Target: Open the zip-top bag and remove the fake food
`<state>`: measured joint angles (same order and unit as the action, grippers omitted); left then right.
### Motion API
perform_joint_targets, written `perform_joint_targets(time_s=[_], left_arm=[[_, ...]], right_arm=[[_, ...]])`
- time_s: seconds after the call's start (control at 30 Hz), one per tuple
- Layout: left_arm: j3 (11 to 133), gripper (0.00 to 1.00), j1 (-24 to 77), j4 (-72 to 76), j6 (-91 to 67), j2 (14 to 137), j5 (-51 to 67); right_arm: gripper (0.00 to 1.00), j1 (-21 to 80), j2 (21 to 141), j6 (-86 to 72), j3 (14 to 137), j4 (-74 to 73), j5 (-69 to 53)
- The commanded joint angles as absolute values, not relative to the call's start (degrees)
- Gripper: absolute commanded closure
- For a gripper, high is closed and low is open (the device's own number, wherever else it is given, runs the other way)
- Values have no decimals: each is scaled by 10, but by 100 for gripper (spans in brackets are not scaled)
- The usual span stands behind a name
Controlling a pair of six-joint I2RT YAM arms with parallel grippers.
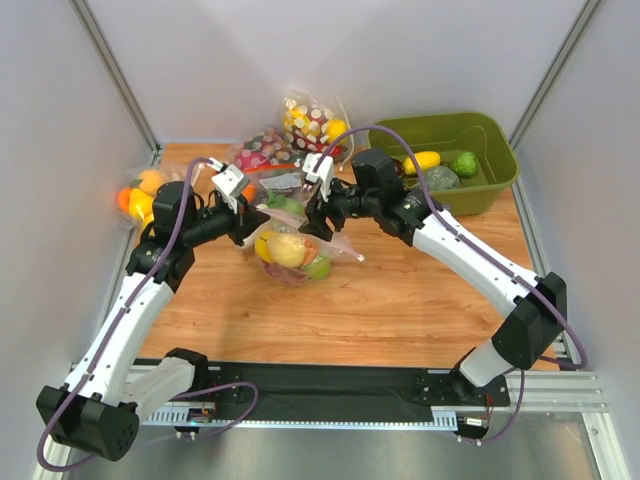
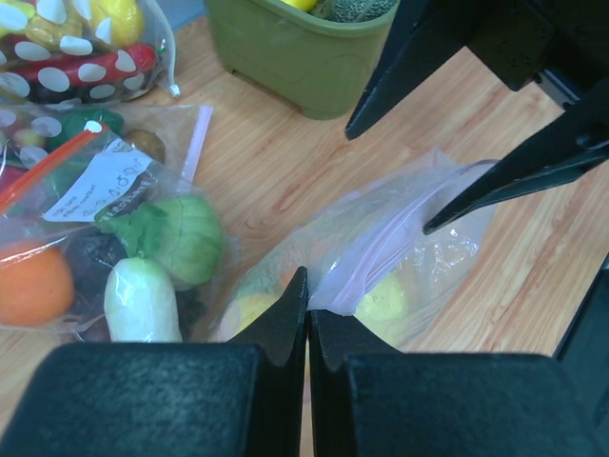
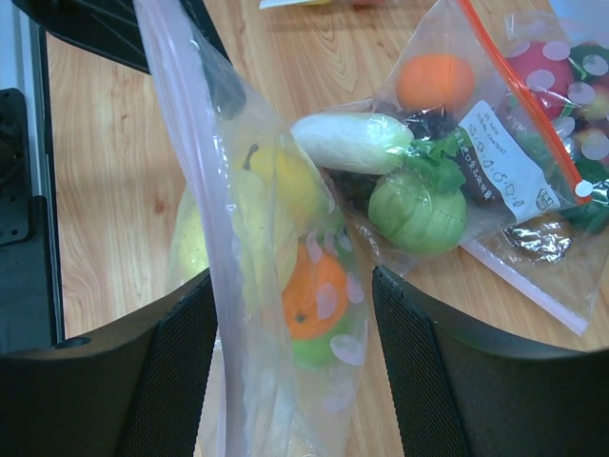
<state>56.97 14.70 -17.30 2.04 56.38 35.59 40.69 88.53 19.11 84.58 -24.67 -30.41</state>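
Note:
The clear zip-top bag (image 1: 292,255) lies mid-table, partly lifted, with the fake food inside: a yellow fruit (image 3: 285,176), an orange one (image 3: 314,290) and a green one (image 3: 319,354). My left gripper (image 2: 307,286) is shut on the corner of the bag's pale zip strip (image 2: 381,252); in the top view it (image 1: 258,225) is at the bag's left upper edge. My right gripper (image 3: 290,276) is open, its fingers (image 2: 533,162) on either side of the bag's top, the zip strip (image 3: 205,190) running close to the left finger. In the top view it (image 1: 308,225) is just right of the left gripper.
A bag with a red zip strip (image 3: 519,105), holding a white radish (image 3: 347,141), an orange and a green vegetable, lies just behind. A polka-dotted bag (image 1: 310,120) lies at the back. A green bin (image 1: 497,170) with food stands back right. Orange fruits (image 1: 140,195) sit far left.

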Motion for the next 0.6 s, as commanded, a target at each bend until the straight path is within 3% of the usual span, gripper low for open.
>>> perform_joint_targets(time_s=[0.0, 0.57], left_arm=[[577, 100, 155, -152, 41, 559, 377], [584, 100, 159, -172, 53, 565, 352]], right_arm=[[35, 409, 899, 194, 869, -218, -280], [35, 396, 838, 210, 846, -222, -260]])
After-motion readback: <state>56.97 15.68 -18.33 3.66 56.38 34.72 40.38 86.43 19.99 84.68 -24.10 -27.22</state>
